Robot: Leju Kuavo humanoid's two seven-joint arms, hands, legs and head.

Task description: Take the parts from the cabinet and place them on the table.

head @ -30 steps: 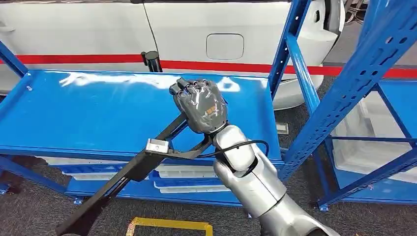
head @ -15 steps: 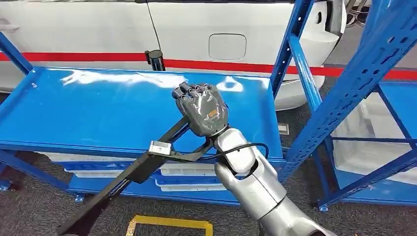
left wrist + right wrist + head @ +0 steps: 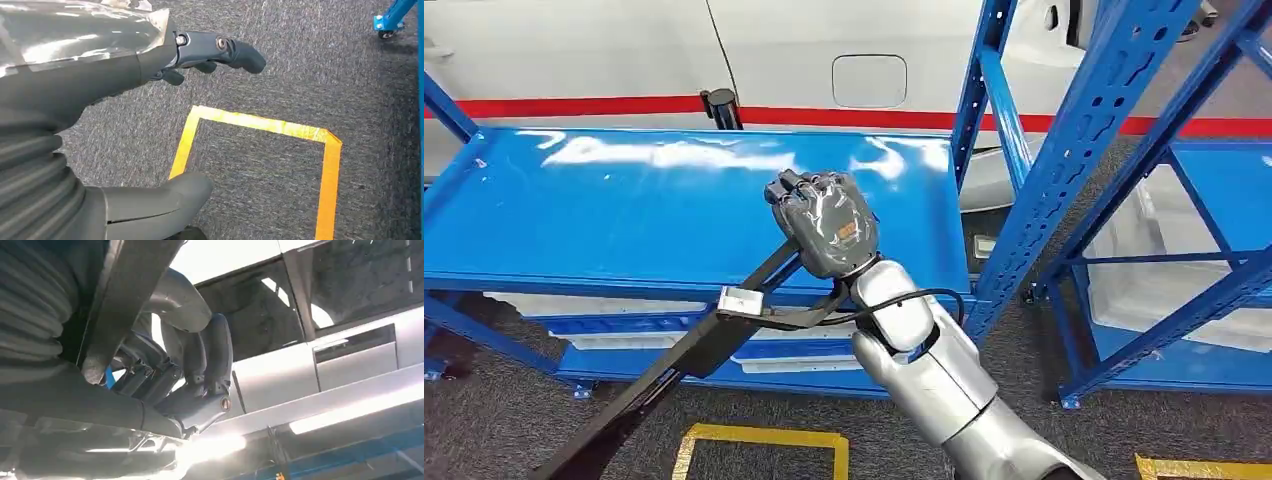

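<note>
My right hand (image 3: 824, 222) grips a long black metal part (image 3: 674, 365). The hand hovers over the near right area of the glossy blue shelf top (image 3: 624, 210), and the part slants down past the shelf's front edge toward the floor. In the right wrist view the fingers (image 3: 212, 357) curl around the dark bar of the part (image 3: 125, 295). My left hand (image 3: 100, 65) hangs over the grey carpet with its fingers (image 3: 235, 50) and thumb (image 3: 165, 200) apart and nothing between them.
A white car with a red stripe (image 3: 574, 105) stands right behind the shelf, beside a black post (image 3: 720, 105). Blue uprights (image 3: 974, 120) and a second blue rack (image 3: 1124, 100) stand to the right. White bins (image 3: 774, 352) fill the lower shelf. Yellow tape (image 3: 759, 438) marks the carpet.
The whole picture has shifted left, so the camera has moved. My right hand still grips the black part over the shelf's near right area.
</note>
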